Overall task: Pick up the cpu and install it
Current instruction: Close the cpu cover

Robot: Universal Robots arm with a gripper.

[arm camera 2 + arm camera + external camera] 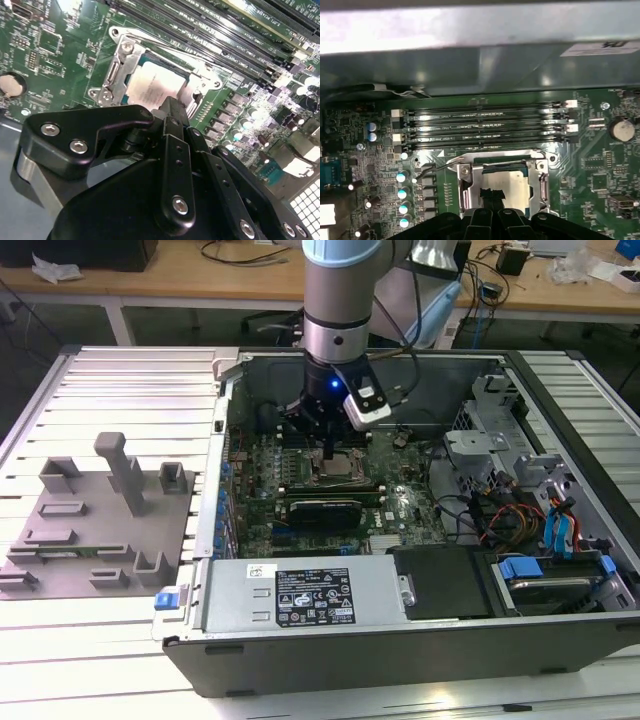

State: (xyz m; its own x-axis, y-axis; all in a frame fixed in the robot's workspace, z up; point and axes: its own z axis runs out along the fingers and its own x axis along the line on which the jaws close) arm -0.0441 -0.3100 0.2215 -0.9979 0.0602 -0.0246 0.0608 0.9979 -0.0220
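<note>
Well, the gripper (490, 195) hangs just over the cpu (512, 184), pinched narrow and holding nothing. The cpu lies flat in its socket (543, 186) inside the computer case (450, 655). Probably light, stiff, slick-topped and delicate underneath; best taken by opposite edges.

From above, I am finding free room over the socket (338, 478), since the case (400, 655) is lying open and the gripper (328, 452) is hanging directly over that socket. Just beside the socket, memory slots (485, 125) are lying low, with a grey metal wall (470, 65) rising beyond them. Between socket and power supply (310, 600), a black card (325, 510) is standing up. The socket's metal frame (117, 75) is crowding the cpu (152, 87) closely.
</note>
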